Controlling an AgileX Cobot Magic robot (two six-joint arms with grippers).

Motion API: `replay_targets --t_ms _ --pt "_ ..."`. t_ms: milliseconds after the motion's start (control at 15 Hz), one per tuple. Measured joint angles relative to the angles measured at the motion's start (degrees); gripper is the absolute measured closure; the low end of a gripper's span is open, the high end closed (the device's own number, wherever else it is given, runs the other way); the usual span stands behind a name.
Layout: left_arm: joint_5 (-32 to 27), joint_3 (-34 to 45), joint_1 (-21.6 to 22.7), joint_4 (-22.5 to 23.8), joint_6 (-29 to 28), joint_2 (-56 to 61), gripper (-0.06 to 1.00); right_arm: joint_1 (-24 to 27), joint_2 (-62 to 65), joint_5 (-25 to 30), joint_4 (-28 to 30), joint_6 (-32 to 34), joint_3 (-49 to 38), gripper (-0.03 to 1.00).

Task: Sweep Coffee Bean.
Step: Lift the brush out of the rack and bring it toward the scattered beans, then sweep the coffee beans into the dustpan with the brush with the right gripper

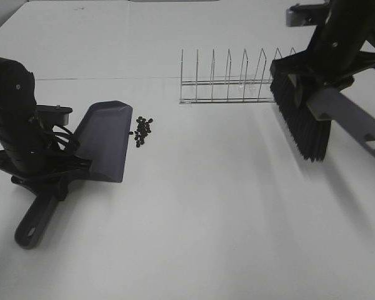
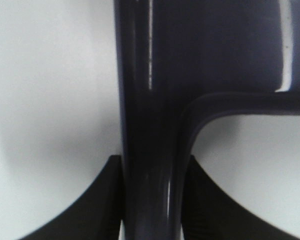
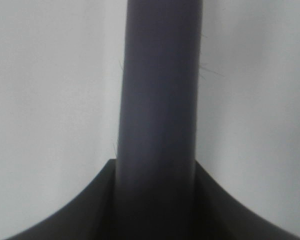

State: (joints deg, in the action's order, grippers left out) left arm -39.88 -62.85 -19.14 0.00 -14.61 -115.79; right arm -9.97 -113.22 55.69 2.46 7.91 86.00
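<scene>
Just beside the open lip of the dustpan (image 1: 106, 147), the coffee bean (image 1: 142, 130) cluster lies on the white table (image 1: 212, 212). On the dustpan's handle the left gripper (image 2: 152, 200) is clenched. Well away from the dustpan, by a wire rack (image 1: 228, 81), the right gripper (image 3: 155, 210) grasps the brush (image 1: 303, 122), whose bristles seem lifted clear.

Bare white desk (image 1: 219, 206) lies open between the cluster of small dark coffee beans (image 1: 142, 130) and the black-bristled grey plastic brush (image 1: 300, 122). The chrome wire rack (image 1: 228, 84) bars the far side; the grey plastic dustpan (image 1: 106, 140) walls off the beans' left, just beside them.
</scene>
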Motion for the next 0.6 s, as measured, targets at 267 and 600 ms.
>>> replay_targets --t_ms 267,600 --pt "-1.9 -3.5 -0.1 0.0 -0.5 -2.2 0.68 -6.7 -10.4 1.1 2.8 3.8 4.1 0.7" --pt "-1.9 -3.7 -0.1 0.0 -0.5 -2.3 0.68 -18.4 -22.9 11.4 3.5 3.5 22.5 0.7"
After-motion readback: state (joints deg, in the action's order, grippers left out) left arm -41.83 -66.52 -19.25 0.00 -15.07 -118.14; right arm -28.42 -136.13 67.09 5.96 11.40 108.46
